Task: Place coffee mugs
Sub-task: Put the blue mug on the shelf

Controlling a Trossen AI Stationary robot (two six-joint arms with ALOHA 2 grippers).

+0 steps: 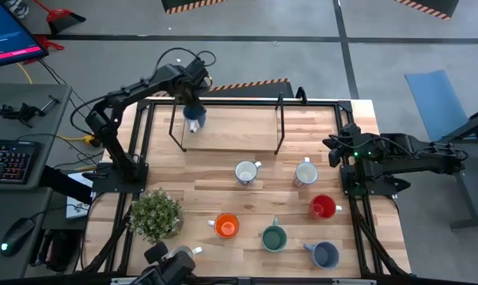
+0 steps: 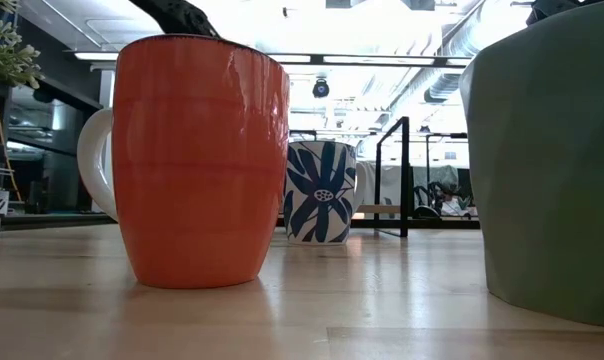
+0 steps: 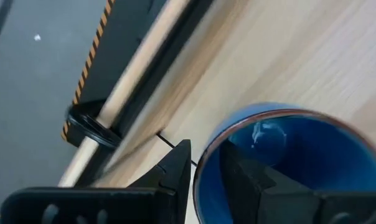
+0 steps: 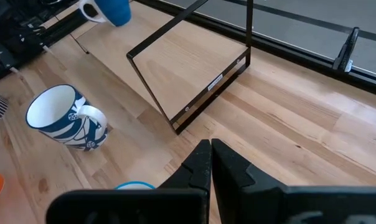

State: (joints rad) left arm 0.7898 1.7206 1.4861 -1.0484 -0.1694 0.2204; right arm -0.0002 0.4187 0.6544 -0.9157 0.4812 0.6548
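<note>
i have the left gripper [image 3: 203, 180] clenched on the blue mug's [image 1: 194, 116] rim, one finger inside, carrying it over the raised wooden shelf [image 1: 227, 127] at the desk's far side, likely to set it there. the right gripper [image 4: 211, 163] waits pinched shut at the desk's right edge.

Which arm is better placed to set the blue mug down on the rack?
Left. The left gripper already pinches the blue mug's rim, over the wooden rack. The right gripper is shut and empty, at the table's right edge.
</note>
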